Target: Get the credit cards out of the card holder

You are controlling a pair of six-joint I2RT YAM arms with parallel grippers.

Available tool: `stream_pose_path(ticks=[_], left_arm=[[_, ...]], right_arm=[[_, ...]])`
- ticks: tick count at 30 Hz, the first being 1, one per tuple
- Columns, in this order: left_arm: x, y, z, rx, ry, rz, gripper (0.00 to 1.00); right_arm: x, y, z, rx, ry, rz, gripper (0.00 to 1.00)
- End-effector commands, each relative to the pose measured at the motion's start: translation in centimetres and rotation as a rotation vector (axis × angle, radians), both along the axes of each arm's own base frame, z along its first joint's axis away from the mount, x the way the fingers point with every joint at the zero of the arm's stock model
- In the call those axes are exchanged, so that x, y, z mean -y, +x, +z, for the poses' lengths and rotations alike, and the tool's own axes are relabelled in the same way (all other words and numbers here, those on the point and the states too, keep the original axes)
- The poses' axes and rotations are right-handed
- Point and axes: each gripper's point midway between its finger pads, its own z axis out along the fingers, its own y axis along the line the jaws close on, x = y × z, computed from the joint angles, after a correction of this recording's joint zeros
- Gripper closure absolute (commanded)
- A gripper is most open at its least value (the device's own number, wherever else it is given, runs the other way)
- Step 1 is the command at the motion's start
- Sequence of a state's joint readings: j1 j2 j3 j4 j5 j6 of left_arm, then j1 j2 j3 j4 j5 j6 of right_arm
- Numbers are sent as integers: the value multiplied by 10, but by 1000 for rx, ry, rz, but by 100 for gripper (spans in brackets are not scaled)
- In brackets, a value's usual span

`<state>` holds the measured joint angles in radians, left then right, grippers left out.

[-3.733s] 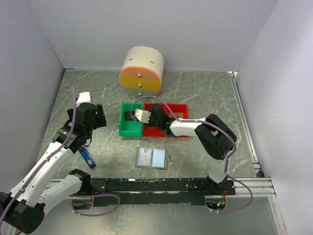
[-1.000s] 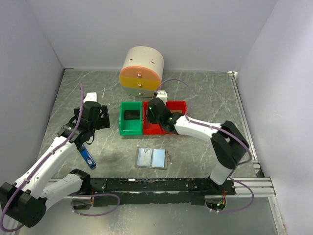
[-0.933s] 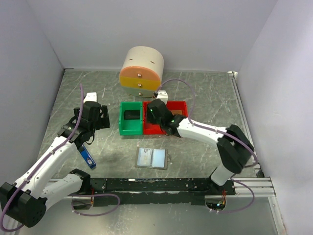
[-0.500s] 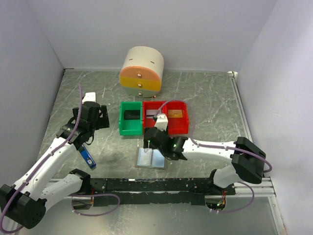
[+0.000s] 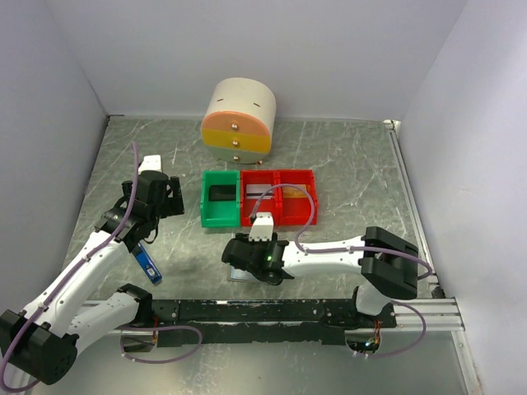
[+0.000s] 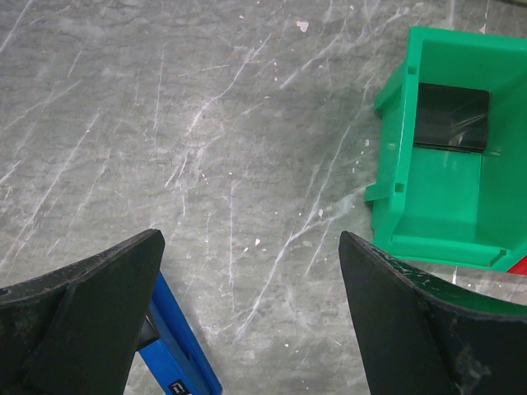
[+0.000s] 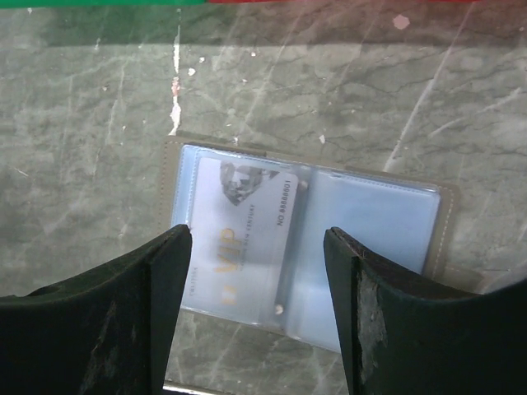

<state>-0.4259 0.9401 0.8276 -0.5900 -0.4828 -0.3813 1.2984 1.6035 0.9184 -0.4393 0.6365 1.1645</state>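
While the right gripper [image 7: 255, 234] hangs part-open and empty, one card holder [image 7: 375, 218] lies spread flat on the bench [image 7: 82, 123] directly under its jaws, with one pale credit card [image 7: 243, 222] in the left pocket. Left gripper [image 6: 249, 239]: wide open, holding nothing. Ahead-right of it, one green bin [image 6: 395, 206] with one black card [image 6: 450, 118]. One blue stick [image 6: 185, 362] by its left finger. Two red bins [image 5: 296, 220] sit beyond the right gripper.

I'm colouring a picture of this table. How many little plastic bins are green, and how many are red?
Green plastic bin: 1
Red plastic bins: 2
Total: 3
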Motion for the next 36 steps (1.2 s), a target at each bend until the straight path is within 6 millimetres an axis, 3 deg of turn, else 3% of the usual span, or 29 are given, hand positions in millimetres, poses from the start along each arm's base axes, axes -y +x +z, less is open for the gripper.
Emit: stream_pose_path(ticks=[1,11,24,30,36], left_arm=[[-2,4,7,29,-8,9,0],[0,5,4,17,-6,3,0],[2,6,-1,-2,-3,-8,1],[3,6,-2,-6,-2,-11,2],[3,6,-2,-5,-3,-16,2]], right_arm=[[-11,3,3,16,17,-21,35],[-20,0,-8,-12,-13,17,44],[-26,0,-23,-38,-57,37,47],[-15,0,-31,-43,-120,17,66],[-16,0,-28,-32,-103,29,81]])
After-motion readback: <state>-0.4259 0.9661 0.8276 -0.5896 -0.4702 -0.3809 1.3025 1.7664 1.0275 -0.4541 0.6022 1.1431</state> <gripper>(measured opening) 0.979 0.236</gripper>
